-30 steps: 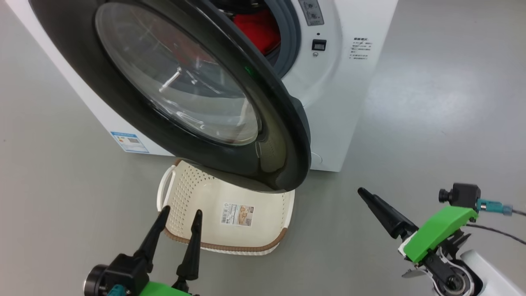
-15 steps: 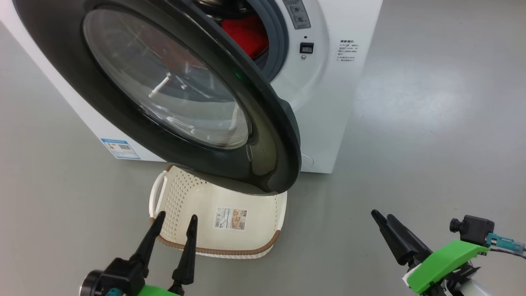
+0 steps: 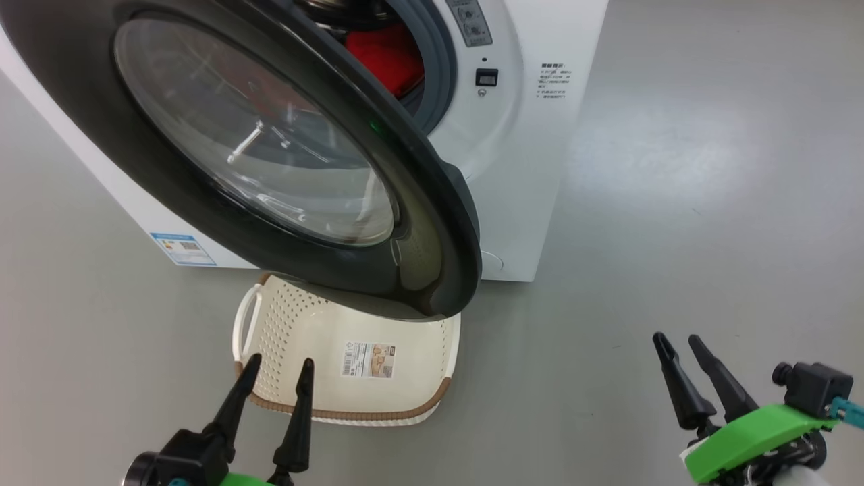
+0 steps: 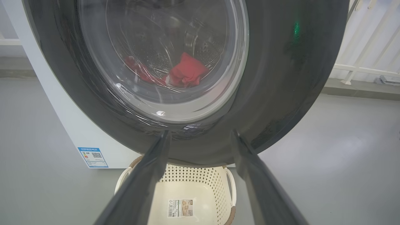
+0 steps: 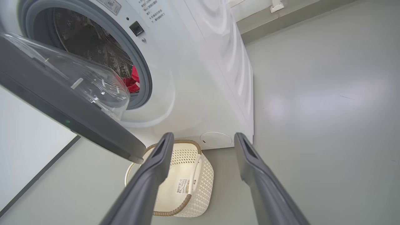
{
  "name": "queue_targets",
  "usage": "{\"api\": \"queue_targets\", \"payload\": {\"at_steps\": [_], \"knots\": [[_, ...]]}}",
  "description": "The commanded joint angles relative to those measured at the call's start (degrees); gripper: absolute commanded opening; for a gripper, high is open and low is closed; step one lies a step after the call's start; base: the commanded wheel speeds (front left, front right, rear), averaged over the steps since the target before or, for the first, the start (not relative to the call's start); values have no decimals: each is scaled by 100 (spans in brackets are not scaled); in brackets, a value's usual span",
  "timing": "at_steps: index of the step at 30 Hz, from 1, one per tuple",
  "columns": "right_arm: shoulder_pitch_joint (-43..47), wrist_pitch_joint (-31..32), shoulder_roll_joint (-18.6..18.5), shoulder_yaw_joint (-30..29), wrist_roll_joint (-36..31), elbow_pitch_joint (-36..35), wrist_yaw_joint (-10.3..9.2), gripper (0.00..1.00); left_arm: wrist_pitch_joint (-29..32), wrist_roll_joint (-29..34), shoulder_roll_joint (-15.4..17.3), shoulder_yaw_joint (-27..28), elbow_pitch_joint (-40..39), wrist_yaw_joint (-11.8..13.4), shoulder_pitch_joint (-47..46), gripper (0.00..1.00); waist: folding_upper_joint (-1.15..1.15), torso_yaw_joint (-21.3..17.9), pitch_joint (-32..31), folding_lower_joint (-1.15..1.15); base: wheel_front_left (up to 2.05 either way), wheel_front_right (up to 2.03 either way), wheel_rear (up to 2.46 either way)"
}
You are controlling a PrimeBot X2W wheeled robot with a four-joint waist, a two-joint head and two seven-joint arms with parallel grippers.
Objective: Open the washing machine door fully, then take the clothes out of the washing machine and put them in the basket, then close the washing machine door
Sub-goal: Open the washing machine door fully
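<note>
The washing machine door [image 3: 432, 223] with its black rim and glass bowl stands partly swung out from the white washing machine [image 3: 533, 169], over the basket. Red clothes [image 3: 386, 57] lie in the drum, seen through the glass as clothes [image 4: 184, 73] and past the gasket as clothes [image 5: 133, 82]. The cream basket [image 3: 405, 337] sits empty on the floor below the door, also the basket [image 5: 200, 178]. My left gripper [image 3: 278, 366] is open, just in front of the basket's near rim. My right gripper [image 3: 678, 341] is open, low on the right, apart from the door.
Grey floor [image 3: 709, 202] spreads to the right of the washer. A blue sticker [image 3: 182, 248] marks the washer's lower left front. A white railing [image 4: 368, 40] and wall base run behind the machine.
My right gripper has drawn back down and to the right, away from the door edge, its fingers still spread. The head camera shifted, so the washer and basket sit further left.
</note>
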Motion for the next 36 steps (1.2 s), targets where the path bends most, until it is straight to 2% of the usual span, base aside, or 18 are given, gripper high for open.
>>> {"api": "queue_targets", "payload": {"at_steps": [1, 10, 11, 17, 23, 36], "knots": [[180, -58, 45, -109, -243, -165, 44, 100, -70, 49, 42, 196, -106, -17, -50, 100, 0, -7, -1, 0, 0, 0, 0], [667, -59, 746, -1418, -2203, -885, 44, 100, -70, 50, 42, 227, -119, -17, -88, 100, 0, -2, 19, 0, 0, 0, 0], [667, -59, 746, -1418, -2203, -885, 44, 100, -70, 50, 42, 227, -119, -17, -88, 100, 0, -2, 19, 0, 0, 0, 0], [964, -59, 1084, -1995, -3233, -1478, 44, 100, -70, 52, 42, 240, -177, 2, -85, 100, 0, 27, 1, 0, 0, 0, 0], [1355, -60, 1334, -2262, -3558, -1532, 44, 100, -70, 70, 42, 260, -246, 23, -46, 100, 0, 51, -35, 0, 0, 0, 0], [1350, -60, 1442, -2268, -3696, -1380, 44, 100, -70, 71, 42, 256, -276, 28, -33, 100, 0, -2, -20, 0, 0, 0, 0]]}}
